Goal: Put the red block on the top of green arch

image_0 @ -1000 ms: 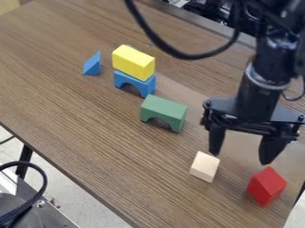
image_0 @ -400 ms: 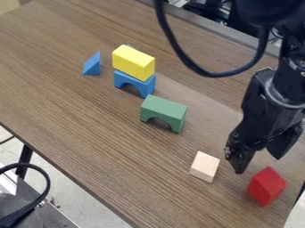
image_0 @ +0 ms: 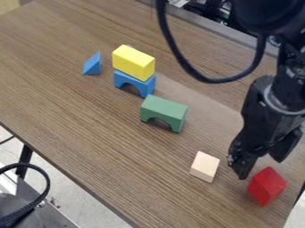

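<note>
Over the right part of the table hangs my gripper [image_0: 261,167], its two fingers apart with nothing between them, just above and slightly behind the red block. The red block [image_0: 266,186] rests on the table near its right edge. The green arch [image_0: 164,112] stands upright on the table at the middle of the view, up and left of the red block, with its flat top bare.
A pale wooden block [image_0: 205,167] lies between the green arch and the red block. Behind the arch, a yellow block [image_0: 133,62] sits on a blue arch [image_0: 134,83], and a blue triangular block [image_0: 92,64] stands left of them. A cable loops above the table [image_0: 77,107].
The gripper has turned from facing the camera broadside to a more edge-on angle, and has come down a little toward the red block. The blocks have not moved.
</note>
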You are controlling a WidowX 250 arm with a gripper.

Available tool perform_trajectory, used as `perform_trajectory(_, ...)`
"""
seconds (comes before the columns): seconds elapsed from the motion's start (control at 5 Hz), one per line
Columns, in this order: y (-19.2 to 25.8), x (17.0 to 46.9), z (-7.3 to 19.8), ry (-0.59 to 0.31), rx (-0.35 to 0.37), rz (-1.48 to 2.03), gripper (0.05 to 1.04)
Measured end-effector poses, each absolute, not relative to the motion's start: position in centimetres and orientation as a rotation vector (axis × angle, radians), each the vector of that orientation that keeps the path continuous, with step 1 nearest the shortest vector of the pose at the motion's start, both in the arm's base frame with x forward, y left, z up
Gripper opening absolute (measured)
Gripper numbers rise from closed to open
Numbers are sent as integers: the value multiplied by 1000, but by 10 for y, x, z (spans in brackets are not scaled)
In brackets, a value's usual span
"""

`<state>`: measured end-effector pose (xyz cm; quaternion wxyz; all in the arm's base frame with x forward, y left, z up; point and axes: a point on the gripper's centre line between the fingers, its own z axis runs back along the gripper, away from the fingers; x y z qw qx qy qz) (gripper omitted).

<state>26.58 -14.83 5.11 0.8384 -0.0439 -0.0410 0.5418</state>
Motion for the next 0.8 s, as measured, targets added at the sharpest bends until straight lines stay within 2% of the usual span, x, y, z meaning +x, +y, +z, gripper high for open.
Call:
perform_trajectory(0.4,-150,266,49,-84,-119,1258,1001)
perform_trajectory(0.8,-187,284,45,-63,-172,1228,1001)
